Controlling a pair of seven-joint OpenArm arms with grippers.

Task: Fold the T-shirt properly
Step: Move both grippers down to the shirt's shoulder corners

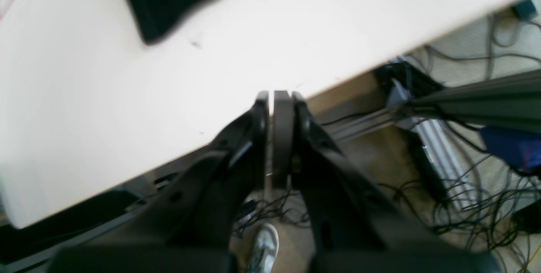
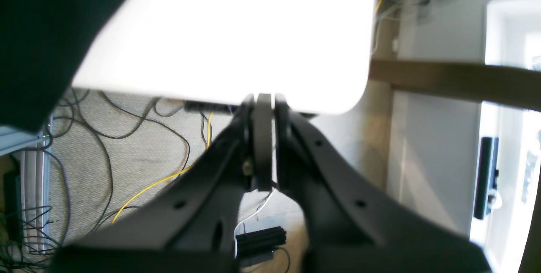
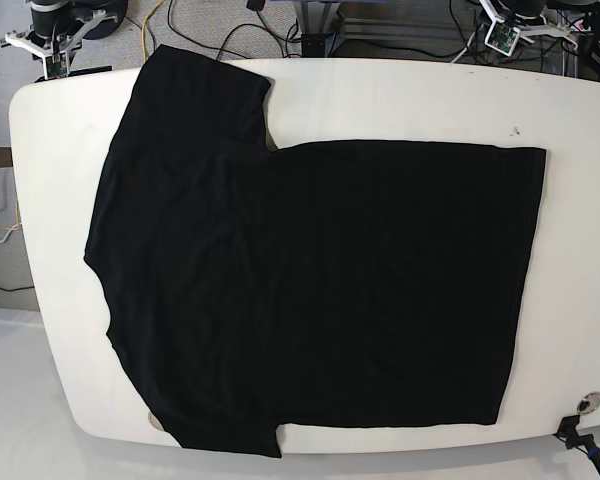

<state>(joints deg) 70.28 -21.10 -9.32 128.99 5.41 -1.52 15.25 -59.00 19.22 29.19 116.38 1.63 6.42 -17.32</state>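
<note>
One black shirt [image 3: 320, 280] lies spread on the white bench [image 3: 580, 250], covering much of it. Its straight hem runs along the side nearer the left arm, while the sleeves and neck are toward the right arm's side. One sleeve [image 3: 205, 90] reaches the bench's edge by the arms; the other sleeve [image 3: 235, 435] reaches the opposite edge. Both grippers are closed with nothing between their fingers: the left gripper [image 1: 280, 95] hangs near the bench's edge, apart from the shirt, and the right gripper [image 2: 265, 97] is near a rounded bench corner, also apart from it. Cables [image 2: 105, 137] trail across the floor [image 2: 143, 154] below.
</note>
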